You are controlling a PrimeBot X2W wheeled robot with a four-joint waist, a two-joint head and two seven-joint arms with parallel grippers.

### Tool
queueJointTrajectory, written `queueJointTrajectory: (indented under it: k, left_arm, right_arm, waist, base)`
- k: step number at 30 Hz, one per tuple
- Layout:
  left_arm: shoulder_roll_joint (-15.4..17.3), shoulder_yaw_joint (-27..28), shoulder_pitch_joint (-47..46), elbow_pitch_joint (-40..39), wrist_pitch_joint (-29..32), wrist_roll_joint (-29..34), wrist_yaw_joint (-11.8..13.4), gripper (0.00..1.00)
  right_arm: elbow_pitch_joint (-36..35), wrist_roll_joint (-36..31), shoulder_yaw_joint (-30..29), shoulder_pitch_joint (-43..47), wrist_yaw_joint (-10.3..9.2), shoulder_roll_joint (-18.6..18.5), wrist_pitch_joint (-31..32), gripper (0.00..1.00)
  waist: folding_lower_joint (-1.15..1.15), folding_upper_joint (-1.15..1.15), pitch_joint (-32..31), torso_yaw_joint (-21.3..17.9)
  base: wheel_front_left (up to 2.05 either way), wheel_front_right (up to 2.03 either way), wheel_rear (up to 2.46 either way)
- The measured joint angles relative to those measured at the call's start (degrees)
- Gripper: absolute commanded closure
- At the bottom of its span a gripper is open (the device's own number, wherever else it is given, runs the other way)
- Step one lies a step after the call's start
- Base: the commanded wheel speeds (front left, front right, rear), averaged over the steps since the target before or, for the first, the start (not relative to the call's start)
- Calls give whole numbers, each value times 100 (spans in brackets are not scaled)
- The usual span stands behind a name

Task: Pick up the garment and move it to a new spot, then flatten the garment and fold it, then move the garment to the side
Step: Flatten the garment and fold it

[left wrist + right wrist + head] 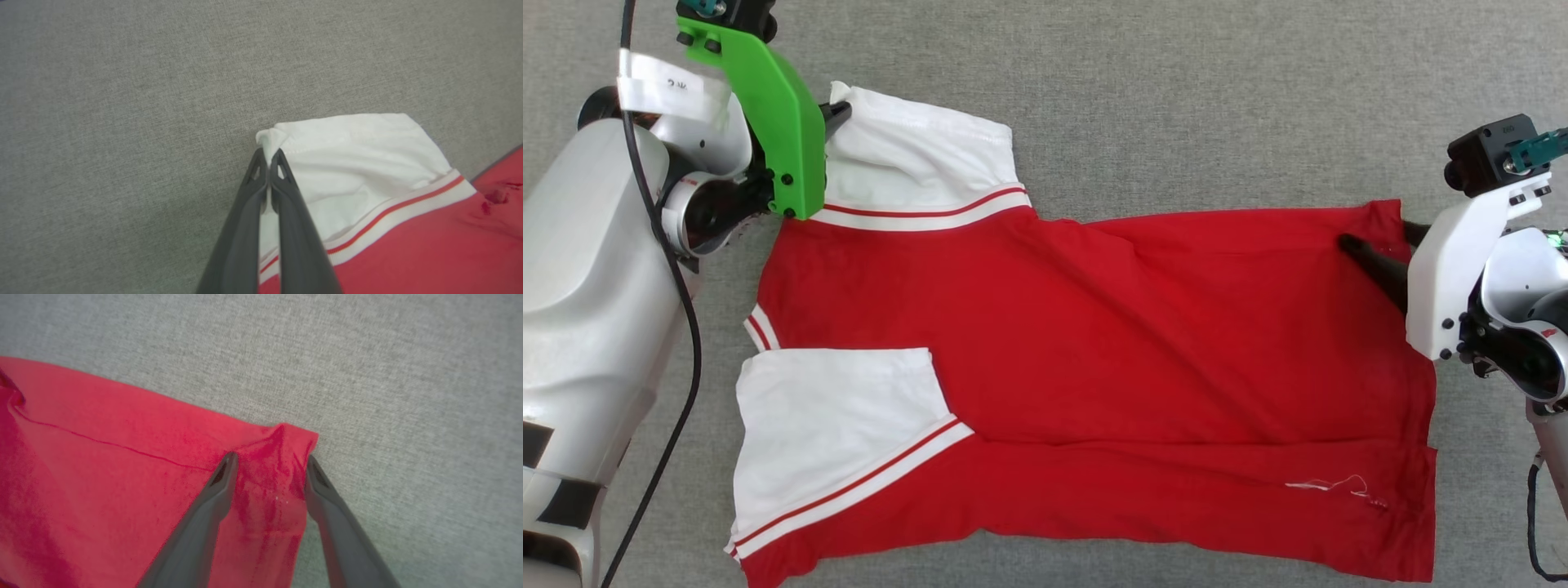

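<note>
Spread lengthwise across the grey woven fabric surface (1176,98): the garment (1094,343), a red jersey T-shirt with short white sleeves and red-and-white striped trim, plain red side up. Sleeves toward the robot's left, hem toward its right. Along the near side, a long straight crease, and close to the hem a loose white thread (1331,487).

At the far left corner, the left gripper (268,157), long dark fingers pressed together and clamped on the outer corner of the far white sleeve (355,163), with a small peak of white fabric poking up past the tips. From the head, seen beneath a bright green plastic bracket (768,106).

At the far right corner, the right gripper (270,461), fingers apart and straddling the hem corner. One fingertip (229,459) on top of the red fabric, the other just off its side edge, over the grey surface. Between them, the corner slightly bunched, not pinched
</note>
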Motion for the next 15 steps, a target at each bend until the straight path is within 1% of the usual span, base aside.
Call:
queueJointTrajectory:
  k: [2, 9, 12, 15]
  left_arm:
    - [-1, 3, 68, -51, -87, -5, -1, 100]
    - [96, 169, 383, -311, -658, -14, 9, 100]
    - [209, 300, 716, -545, -938, -126, 88, 100]
    - [343, 435, 1184, -822, -1204, -199, 210, 100]
  right_arm:
    - [26, 27, -19, -23, 1, 3, 1, 100]
    - [-79, 27, -280, 32, 3, 77, -435, 100]
    - [-277, 27, -501, 242, 3, 97, -591, 100]
    - [-476, 23, -746, 644, 3, 135, -709, 100]
  waist:
    - [0, 0, -38, 31]
    - [0, 0, -313, 110]
    - [0, 0, -499, 127]
    - [0, 0, -703, 151]
  base:
    - [0, 0, 0]
    - [0, 0, 0]
    - [0, 0, 0]
    - [0, 0, 0]
